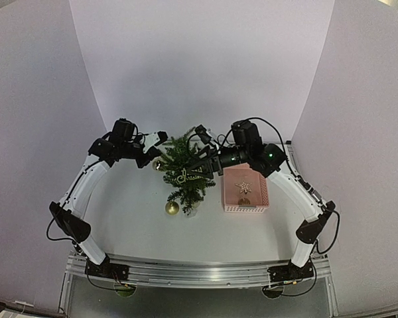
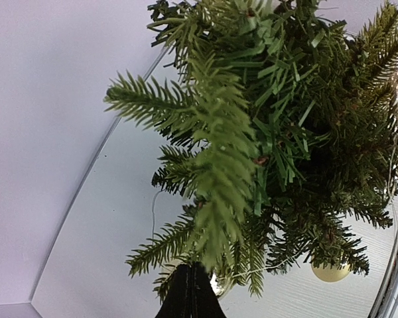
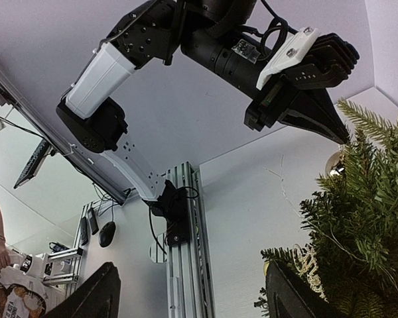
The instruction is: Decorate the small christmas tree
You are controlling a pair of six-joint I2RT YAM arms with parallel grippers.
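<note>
The small christmas tree [image 1: 184, 173] stands upright in the middle of the worktop [image 1: 132, 225]. Its long axis is vertical. It lies between my two arms, so for my left end effector [image 3: 338, 132] the tree is to the right, and for my right end effector [image 3: 191, 278] it is to the left.

My left end effector is the one that matters for the coming move, I judge. Its fingers are pressed together to one point, and this point is just beside the tip of an upper branch on the tree's left side. A gold ball [image 3: 335, 162] hangs directly under this point, against the needles. I cannot tell whether I pinch its thread or only touch it. In the left wrist view the branches fill about half the picture, so the tree is straight ahead of these fingers and very near.

My right end effector is wide open and holds nothing. It reaches in from the tree's right side at about middle height, and one finger is close against the foliage.

The pink basket [image 1: 233, 199] with a star [image 1: 244, 187] inside stands just beside the tree, under my right arm.
</note>
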